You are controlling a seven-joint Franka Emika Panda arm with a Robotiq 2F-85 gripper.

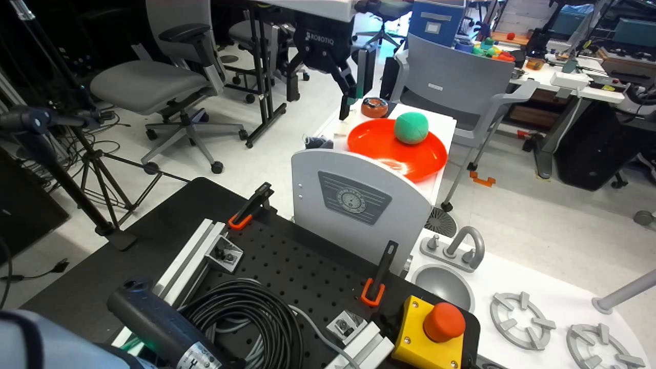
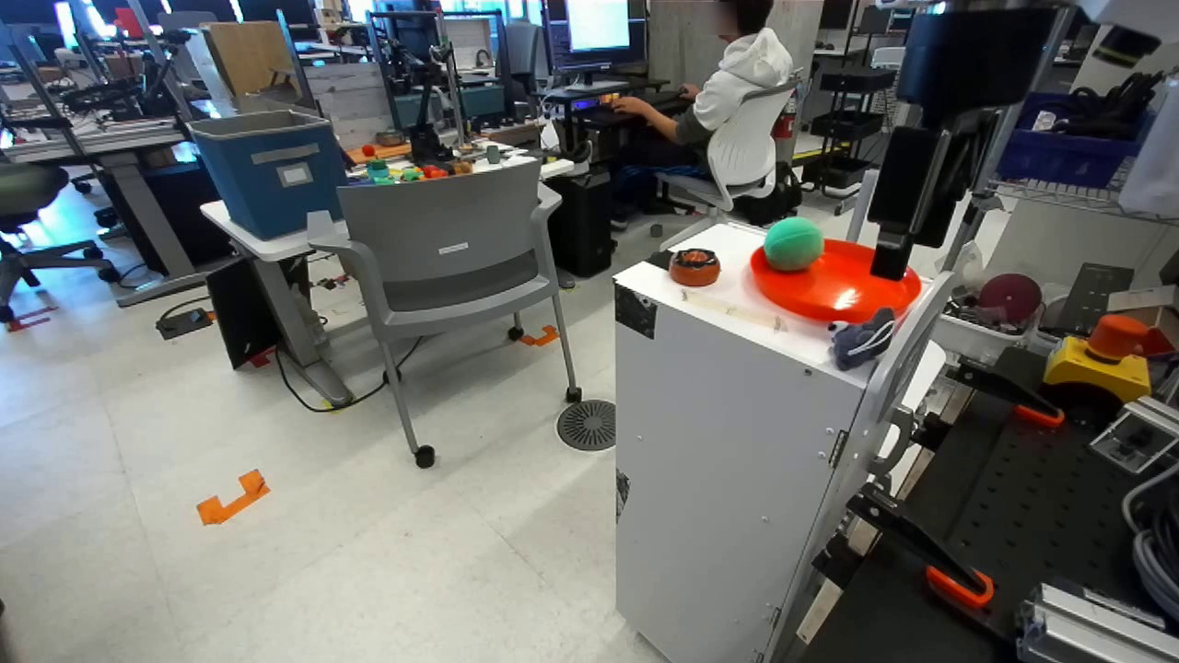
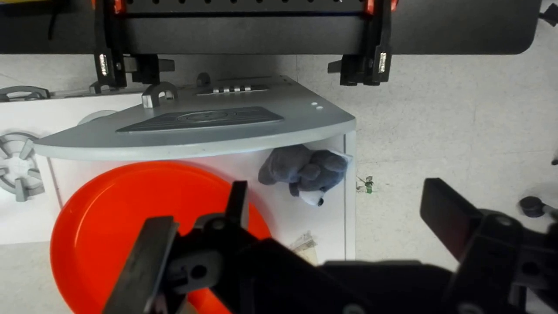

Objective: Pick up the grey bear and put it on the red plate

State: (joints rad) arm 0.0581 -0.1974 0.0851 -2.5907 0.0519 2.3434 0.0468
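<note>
Atop the white boxy cabinet (image 2: pixel 728 442), in an exterior view, the small grey plush bear (image 2: pixel 863 338) lies beside the round, glossy orange-red plate (image 2: pixel 838 290), which supports a round green ball (image 2: pixel 794 244). In an exterior view, the black two-fingered gripper (image 1: pixel 319 100) has its jaws wide apart. In the wrist view, the bear lies beside the arched grey panel (image 3: pixel 196 138).

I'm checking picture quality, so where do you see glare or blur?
In an exterior view, white glare on the red plate; in the wrist view, the close-up gripper looks soft, while the grey bear reads fairly crisp.
</note>
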